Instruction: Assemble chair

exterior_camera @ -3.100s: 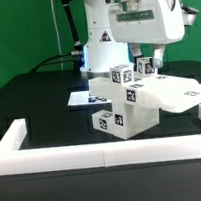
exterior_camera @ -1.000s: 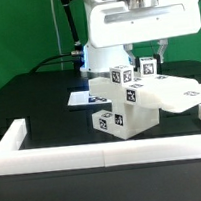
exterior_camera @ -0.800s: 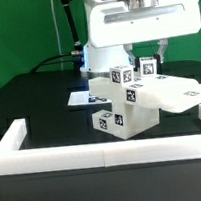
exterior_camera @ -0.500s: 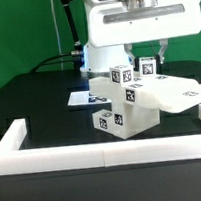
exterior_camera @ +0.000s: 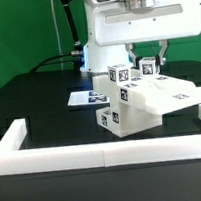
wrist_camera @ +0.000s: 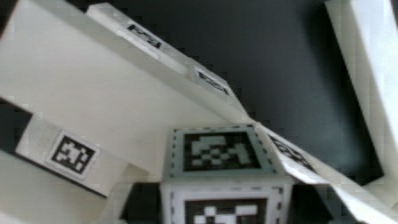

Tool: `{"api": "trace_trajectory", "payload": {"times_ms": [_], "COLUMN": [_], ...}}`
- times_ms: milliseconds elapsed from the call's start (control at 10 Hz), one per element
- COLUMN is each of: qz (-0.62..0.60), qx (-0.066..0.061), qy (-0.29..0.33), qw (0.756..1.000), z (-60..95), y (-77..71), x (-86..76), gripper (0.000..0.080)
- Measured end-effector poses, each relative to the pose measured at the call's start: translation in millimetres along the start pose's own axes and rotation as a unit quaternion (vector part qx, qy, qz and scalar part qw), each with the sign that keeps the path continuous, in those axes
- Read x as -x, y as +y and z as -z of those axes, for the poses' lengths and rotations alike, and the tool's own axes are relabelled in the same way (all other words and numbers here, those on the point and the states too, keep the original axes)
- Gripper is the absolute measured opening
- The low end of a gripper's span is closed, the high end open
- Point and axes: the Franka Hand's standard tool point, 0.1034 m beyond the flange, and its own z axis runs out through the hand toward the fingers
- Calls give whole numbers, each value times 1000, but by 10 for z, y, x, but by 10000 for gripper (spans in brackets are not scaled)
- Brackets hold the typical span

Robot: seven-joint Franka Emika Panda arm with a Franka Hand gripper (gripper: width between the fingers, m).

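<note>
White plastic everywhere: the chair [exterior_camera: 138, 96] sits mid-counter, a half-built cluster of tagged blocks with its flat slab [exterior_camera: 173, 96] sloping off toward the exterior view's right. Going from the exterior view's left: the long white rail [exterior_camera: 94, 152] borders the near edge of the black counter [exterior_camera: 39, 105]; next, the marker board [exterior_camera: 85, 98] lies flat behind the chair's near corner; then the blocky lower parts and a tagged square post [exterior_camera: 117, 78] standing up; then a second post [exterior_camera: 146, 66] right under the tool [exterior_camera: 150, 55].

Tool is closed, fingers narrow, and it looks to be pinching that second post from above; the wrist view is filled by a tagged post top [wrist_camera: 221, 150] with the slab [wrist_camera: 89, 90] beside it, so contact seems likely, though the finger pads themselves are not clear. Judgement: the grip is kept from the top so the post can be pressed or turned into its socket while the rest of the chair rests on the counter.

Versus half a second ago: the whole chair has rotated slightly, uncovering more of the marker board. Tool has closed further.
</note>
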Motion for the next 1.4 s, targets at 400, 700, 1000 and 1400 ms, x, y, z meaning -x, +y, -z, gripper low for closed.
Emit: {"api": "trace_trajectory", "payload": {"times_ms": [400, 700, 1000, 1400], "qz": [-137, -163, -136, 58], "qx": [-4, -4, -3, 0], "qy": [-2, -2, -3, -2], "qw": [991, 987, 991, 998], "z": [0, -1, 2, -2], "y": [-11, -13, -54, -69], "x": [5, 7, 33, 48], "gripper": [288, 395, 613, 649]}}
